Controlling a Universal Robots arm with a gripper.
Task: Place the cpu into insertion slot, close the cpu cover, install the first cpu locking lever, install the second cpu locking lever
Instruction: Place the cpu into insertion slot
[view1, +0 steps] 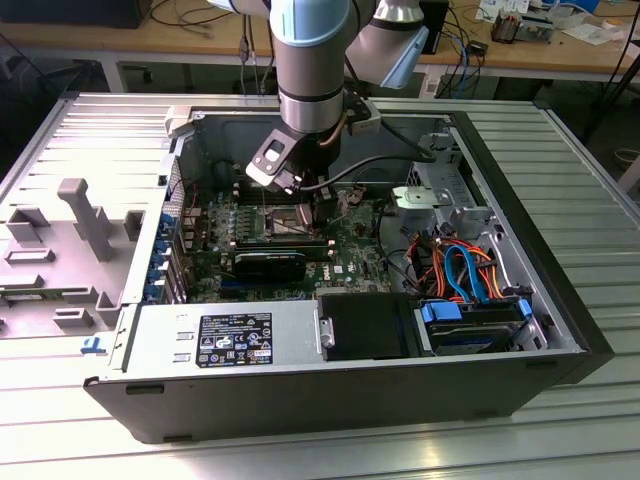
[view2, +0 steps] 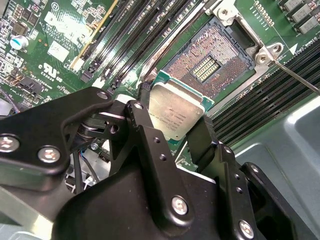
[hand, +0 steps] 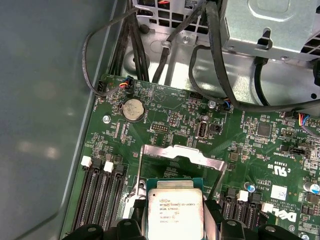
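The claw (view2: 174, 122) is clenched on the chip (view2: 176, 111), with one black finger (view2: 145, 125) pressed on each of two opposite edges. The chip's dull silver top faces the cameras in both wrist views. It hangs just above the near corner of the socket (view2: 210, 60) and is not seated. The socket's field of fine contacts lies bare just past the fingertips. Beyond the chip, the metal cover (hand: 182, 152) stands raised, so the socket is open. A thin lever (view2: 295, 75) runs out from the socket's corner, to one side of the claw. Long black memory slots (view2: 135, 30) lie on the other side, on the green board (hand: 240, 135). Farther out from the claw, a round coin battery (hand: 133, 108) sits on the board. In the exterior view the arm reaches down into the open computer case (view1: 560, 300), which lies on a ribbed grey surface (view1: 600, 170).
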